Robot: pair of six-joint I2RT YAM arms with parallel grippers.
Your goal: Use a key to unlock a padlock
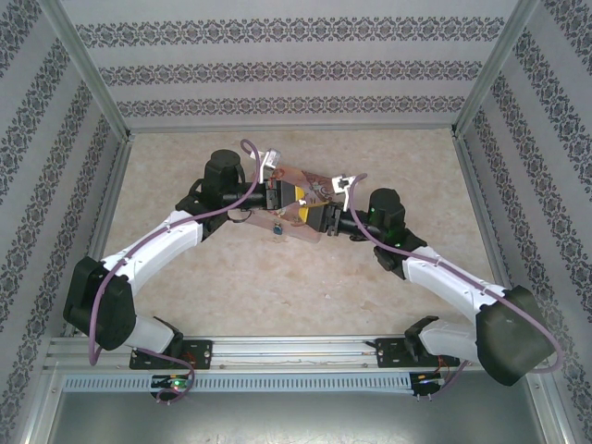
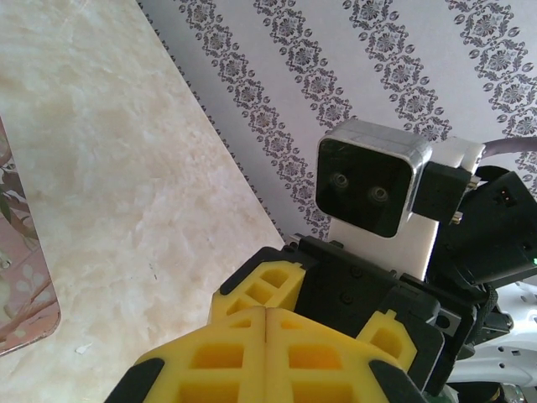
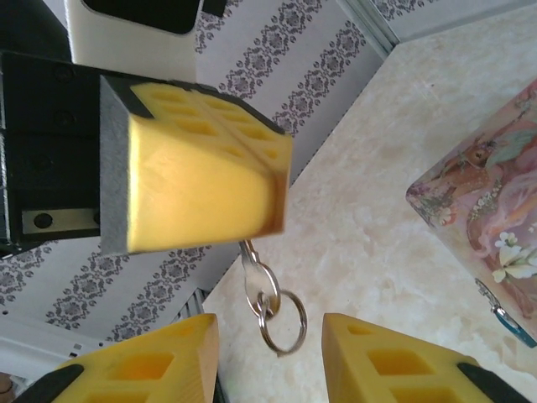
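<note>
Your key point(image 3: 249, 270) hangs from the tips of the left gripper point(image 3: 252, 189). The yellow fingers are clenched on its upper end, with no gap along the seam between them. Two linked rings point(image 3: 284, 323) dangle from the key's lower end and drop into the space between the jaws of the right gripper point(image 3: 268, 336).

Those right jaws are released and stand well apart, one finger on either side of the rings. As far as you can see, they touch neither the rings nor the key.

The padlock point(image 3: 512, 326) lies outside the right gripper's right-hand finger, low on that side. Its blue body hangs at the clasp on the front side of the pink illustrated tin point(image 3: 487, 193) and is partly cut off by the frame. From overhead it is a blue speck on the near side of both sets of jaws, which meet tip to tip above the tin.

Looking out past the left jaws, you face the right arm's wrist camera point(image 2: 369, 185) straight ahead. A corner of the tin lies off to their left on the marbled table point(image 2: 126, 168). Beyond the jaws stands the patterned wall point(image 2: 336, 67).
</note>
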